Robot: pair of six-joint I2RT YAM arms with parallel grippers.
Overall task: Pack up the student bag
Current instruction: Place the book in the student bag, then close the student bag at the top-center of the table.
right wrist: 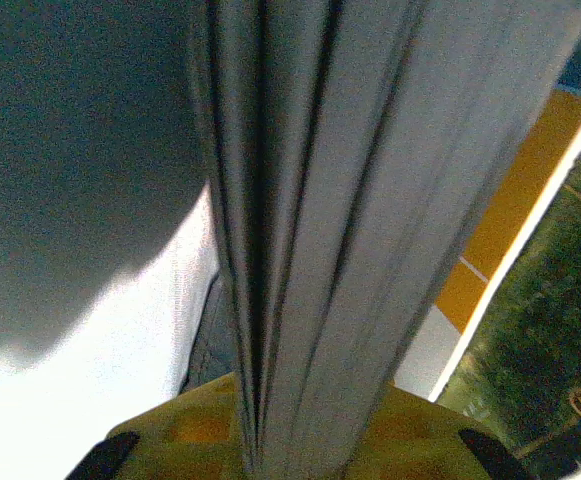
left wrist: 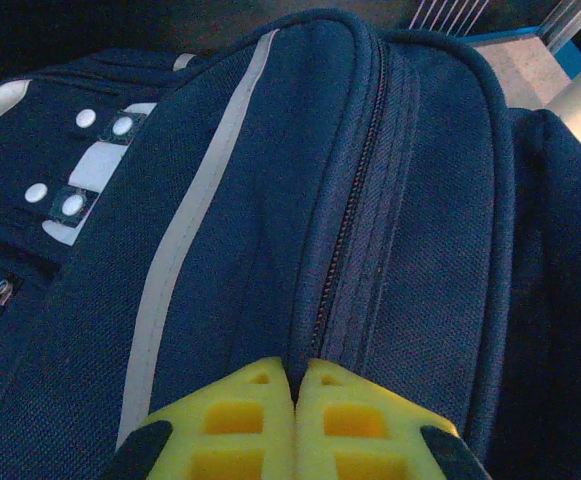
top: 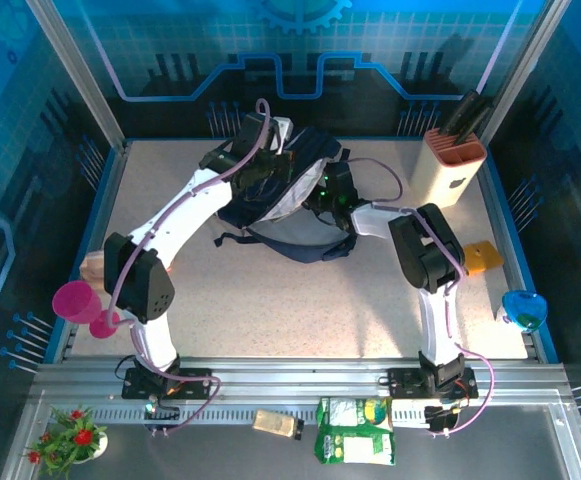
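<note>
Navy, white-striped student bag, slumped, perhaps open, far centre.

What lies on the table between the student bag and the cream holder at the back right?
Bare table in the top view; a purple cable loop arcs over it between the student bag and the cream holder.

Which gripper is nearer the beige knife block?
Right. The right gripper is at the right side of the student bag, closer to the knife block; the left gripper is farther left, at its top.
</note>
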